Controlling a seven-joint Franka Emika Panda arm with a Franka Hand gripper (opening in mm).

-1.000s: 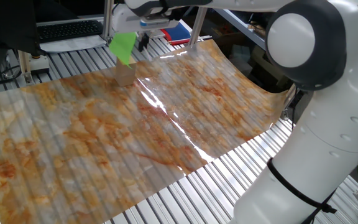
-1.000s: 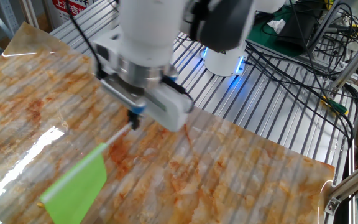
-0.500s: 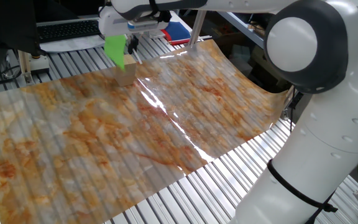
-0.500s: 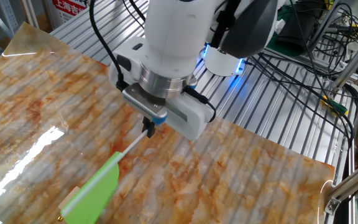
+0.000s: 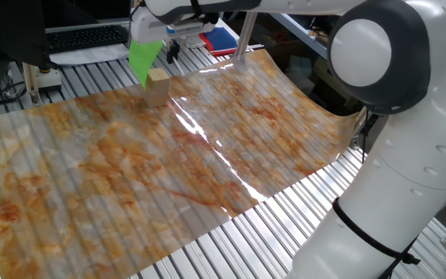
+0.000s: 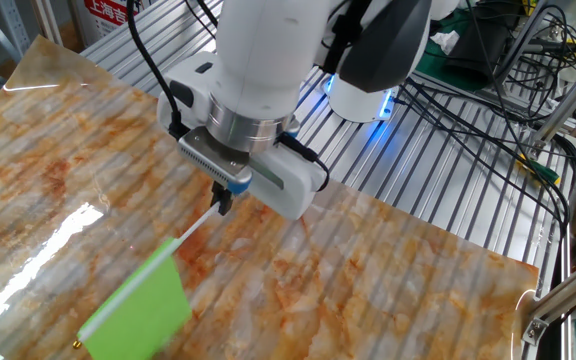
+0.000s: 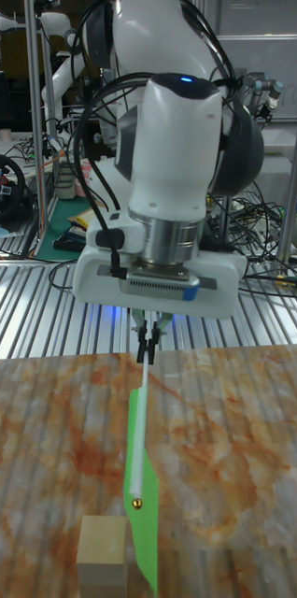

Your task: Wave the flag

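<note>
Flag held aloft, mid-wave

The gripper (image 7: pixel 149 355) pinches the stick of the flag (image 6: pixel 140 307), which hangs over the mat's (image 5: pixel 231 147) far edge above a wooden block (image 7: pixel 103 552); next, I judge, a swing sideways.

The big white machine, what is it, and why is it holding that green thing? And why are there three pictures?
It is a robot arm. At its end sits a tool with two small fingers, like a pincer. The fingers pinch the thin white stick of a little green flag, which hangs in the air above the table. The table is covered with a shiny orange-and-grey sheet. A small wooden block stands on it, near the flag. The three pictures show the same moment from three cameras: two look down from different sides, and the tall one faces the arm from the front.
</note>
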